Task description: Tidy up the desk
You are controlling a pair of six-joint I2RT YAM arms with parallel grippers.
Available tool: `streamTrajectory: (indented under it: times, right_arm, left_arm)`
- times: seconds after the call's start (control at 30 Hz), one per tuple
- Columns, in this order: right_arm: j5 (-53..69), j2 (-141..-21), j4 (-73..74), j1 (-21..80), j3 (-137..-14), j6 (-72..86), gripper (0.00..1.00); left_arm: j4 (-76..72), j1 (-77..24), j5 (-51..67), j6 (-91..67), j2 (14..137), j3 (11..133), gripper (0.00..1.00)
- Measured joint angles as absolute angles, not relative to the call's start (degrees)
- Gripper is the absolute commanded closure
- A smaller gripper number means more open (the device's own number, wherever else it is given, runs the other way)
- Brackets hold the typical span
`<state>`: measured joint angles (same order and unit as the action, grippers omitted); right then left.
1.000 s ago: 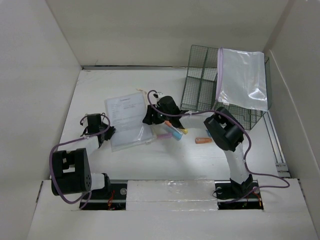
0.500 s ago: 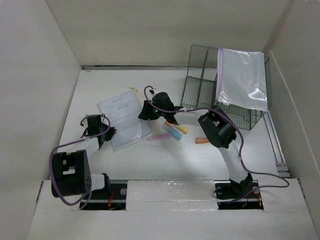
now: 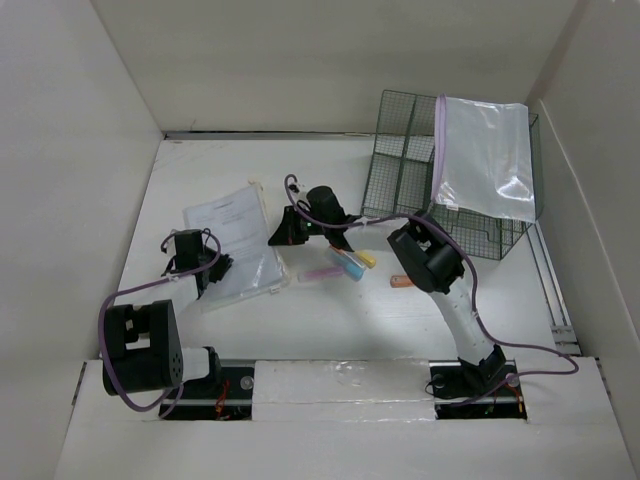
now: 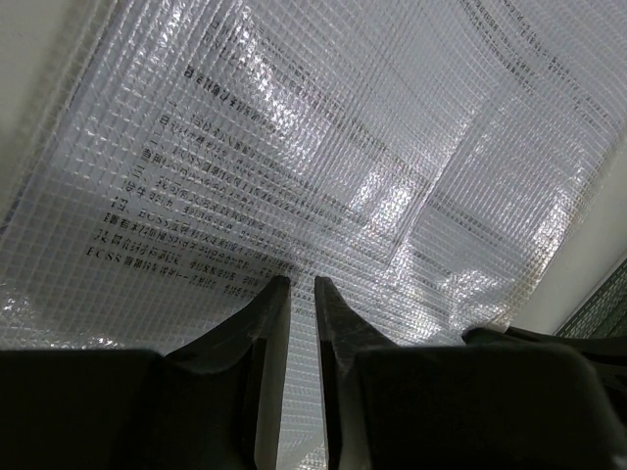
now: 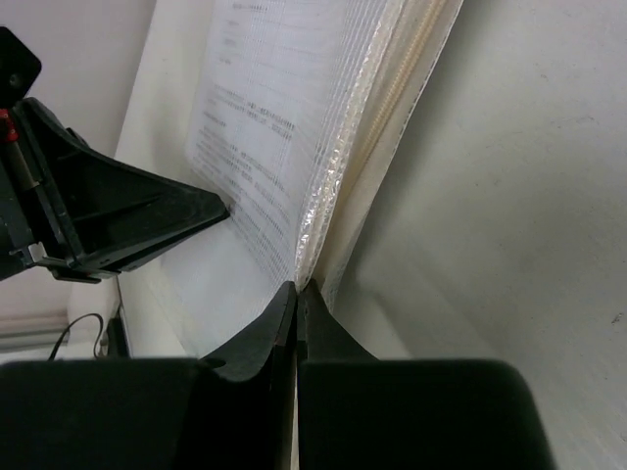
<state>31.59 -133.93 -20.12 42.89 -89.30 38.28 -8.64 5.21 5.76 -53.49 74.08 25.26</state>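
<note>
On the white desk (image 3: 330, 320) lies a clear mesh document pouch (image 3: 232, 245) with a printed sheet inside, left of centre. My left gripper (image 3: 214, 267) is at its near-left edge. In the left wrist view the narrow jaws (image 4: 302, 286) are slightly open over the pouch (image 4: 323, 147), whose mesh runs between the fingers. My right gripper (image 3: 279, 236) is at the pouch's right edge. Its jaws (image 5: 296, 286) are shut on the rim of the pouch (image 5: 284, 117), which rises off the desk (image 5: 509, 245).
Pink, blue and yellow markers (image 3: 342, 264) lie by the right arm, and an orange one (image 3: 403, 281) sits further right. A dark green wire-mesh rack (image 3: 405, 160) stands at the back right with a clear zip pouch (image 3: 485, 160) draped over it. White wall panels enclose the desk.
The right gripper moved left and closed from open onto the pouch's right edge. The pouch slid left and turned. The left gripper stayed where it was.
</note>
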Motion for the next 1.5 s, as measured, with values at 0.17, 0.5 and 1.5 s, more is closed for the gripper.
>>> streamTrajectory:
  times: [0.17,0.5,1.5]
  right_arm:
    - [31.1,-133.1,-22.4,42.8,-86.3,38.0,1.0]
    - [20.6,-119.3,-15.8,44.8,-78.5,28.0,1.0]
    - [9.4,-109.1,-16.0,50.3,-69.7,19.8,1.0]
  left_arm:
    - [-8.8,4.8,6.7,-52.6,73.6,25.2,0.8]
    - [1.6,-8.6,1.0,-45.7,64.5,45.3,0.44]
    - [16.9,-18.9,-3.6,-32.1,101.7,79.4,0.5]
